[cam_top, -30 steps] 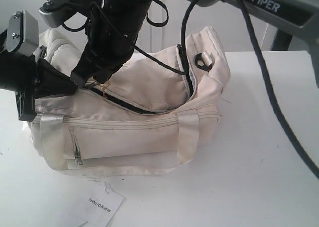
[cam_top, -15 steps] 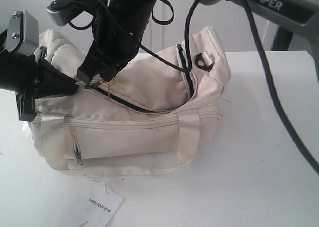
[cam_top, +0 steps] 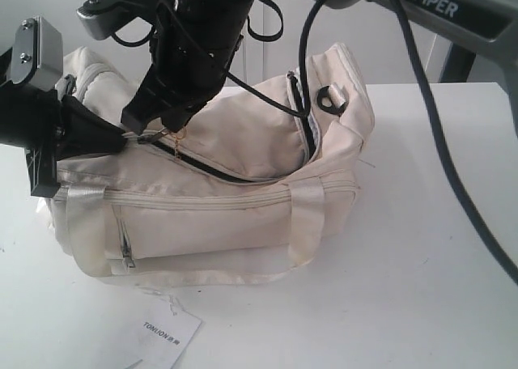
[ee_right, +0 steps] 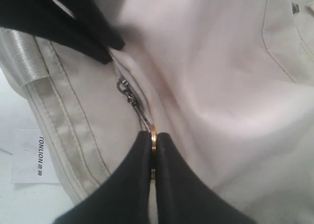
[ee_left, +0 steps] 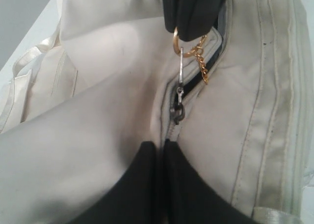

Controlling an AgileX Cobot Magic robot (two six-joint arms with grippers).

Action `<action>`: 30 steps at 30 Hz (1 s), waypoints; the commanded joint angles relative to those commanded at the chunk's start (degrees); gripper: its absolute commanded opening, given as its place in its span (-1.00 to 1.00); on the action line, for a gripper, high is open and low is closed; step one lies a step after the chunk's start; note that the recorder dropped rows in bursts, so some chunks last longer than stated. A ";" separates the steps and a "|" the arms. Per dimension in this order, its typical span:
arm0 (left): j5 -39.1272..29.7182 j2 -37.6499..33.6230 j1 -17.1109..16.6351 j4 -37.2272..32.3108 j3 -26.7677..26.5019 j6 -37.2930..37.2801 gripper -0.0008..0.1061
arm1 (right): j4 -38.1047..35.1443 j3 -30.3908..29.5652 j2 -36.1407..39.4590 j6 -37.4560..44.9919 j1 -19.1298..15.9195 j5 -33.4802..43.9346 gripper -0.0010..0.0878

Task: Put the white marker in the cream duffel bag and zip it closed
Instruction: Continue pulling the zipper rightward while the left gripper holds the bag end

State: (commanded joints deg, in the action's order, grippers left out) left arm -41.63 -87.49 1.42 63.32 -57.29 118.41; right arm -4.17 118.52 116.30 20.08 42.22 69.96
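Note:
The cream duffel bag [cam_top: 210, 215] lies on the white table, its top zip gaping dark along the flap edge [cam_top: 243, 175]. At the bag's left end my left gripper [cam_top: 121, 138] is shut, pinching the bag's fabric [ee_left: 162, 144] just below the zip slider [ee_left: 176, 113]. My right gripper [cam_top: 142, 133] reaches across from above and is shut on the gold pull ring [ee_right: 153, 135], a small gold chain [ee_left: 202, 69] dangling beside it. The two grippers' tips are almost touching. The white marker is not in sight in any view.
A white paper TONLION tag [cam_top: 166, 332] lies on the table in front of the bag. A black strap ring [cam_top: 330, 98] stands at the bag's raised right end. The right arm and its cables [cam_top: 421, 102] cross over the bag. Bare table [cam_top: 421, 256] spreads to the right.
The right arm has shifted slightly to the right with the pull ring in its grip. The left gripper and the zip's gap look unchanged.

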 joint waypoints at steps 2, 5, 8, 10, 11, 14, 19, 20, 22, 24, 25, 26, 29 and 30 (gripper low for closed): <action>0.00 0.00 0.00 0.00 0.00 0.00 -0.99 | 0.00 0.00 0.00 -0.86 0.00 0.00 -0.98; -0.03 0.00 0.00 0.00 0.00 -0.11 -0.99 | 0.12 -1.34 -0.20 -0.85 0.00 0.00 -0.98; -0.03 0.00 0.00 0.11 0.00 -0.11 -0.99 | 0.29 -2.81 -0.61 -0.85 0.00 0.00 -0.98; -0.03 0.00 0.00 0.44 0.00 -0.20 -0.99 | 0.29 -3.39 -0.74 -0.85 0.00 0.00 -0.98; -0.03 0.00 0.00 0.44 0.00 -0.20 -0.99 | 0.29 -3.39 -0.74 -0.85 0.00 0.00 -0.98; -0.03 0.00 0.00 0.44 0.00 -0.20 -0.99 | 0.41 -3.32 -0.83 -0.85 0.00 0.00 -0.98; -0.03 0.00 0.00 0.43 0.00 -0.62 -0.99 | 1.45 -3.32 -0.83 -1.46 -0.22 0.00 -0.98; -0.03 0.00 0.00 0.43 0.00 -0.75 -0.99 | 1.45 -3.32 -0.83 -1.46 -0.36 0.00 -0.98; -0.03 0.00 0.00 0.43 0.00 -1.30 -0.99 | 1.45 -3.32 -0.85 -2.39 -0.58 0.00 -0.98; -0.03 0.00 0.00 0.43 0.00 -1.51 -0.99 | 1.45 -3.76 -0.96 -2.39 -1.14 0.00 -0.98; -0.03 0.00 0.00 0.43 0.00 -1.51 -0.99 | 1.45 -4.33 -1.22 -2.39 -1.29 0.00 -0.98; -0.03 0.00 0.00 0.43 0.00 -1.51 -0.99 | 1.45 -5.02 -1.60 -2.39 -1.43 0.00 -0.98; 0.02 0.00 0.00 0.54 0.00 -1.49 -0.99 | 1.45 -6.46 -2.57 -2.39 -2.09 0.00 -0.98; 0.14 0.00 0.00 0.54 0.00 -1.49 -0.99 | 1.45 -6.60 -2.76 -2.39 -2.22 0.00 -0.98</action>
State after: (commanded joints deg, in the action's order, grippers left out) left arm -41.48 -87.49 1.42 63.86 -57.29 116.91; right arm -2.72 111.92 113.54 17.70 40.00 69.96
